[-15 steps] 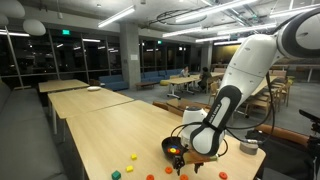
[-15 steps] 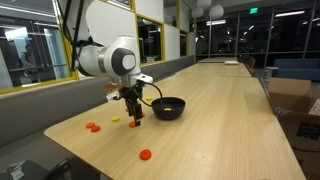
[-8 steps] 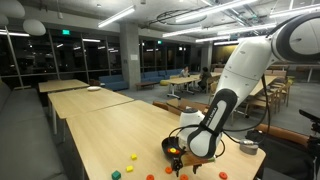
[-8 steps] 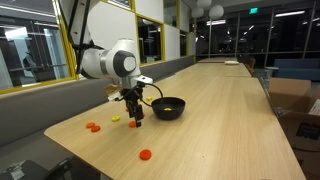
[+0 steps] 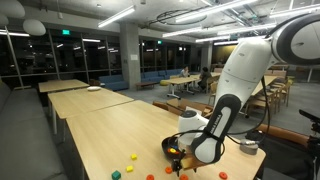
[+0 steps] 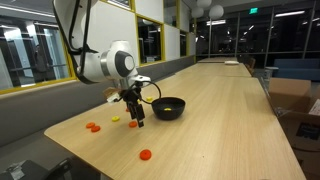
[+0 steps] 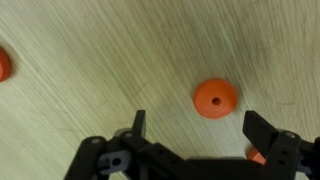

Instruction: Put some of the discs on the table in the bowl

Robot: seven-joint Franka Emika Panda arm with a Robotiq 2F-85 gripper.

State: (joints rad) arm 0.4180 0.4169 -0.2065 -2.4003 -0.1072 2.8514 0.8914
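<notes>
Pick step, apparently: gripper spread open over 1 orange disc, frame centre-right; next needs descent, then closing.

No legible text, label, brand or number found in any view. Small green-lit ceiling sign noted far back in an exterior view, lettering too small to read. Similar green-lit sign noted high near the ceiling in an exterior view, likewise unreadable. No print discerned on the pale light-wood table in the wrist view.
</notes>
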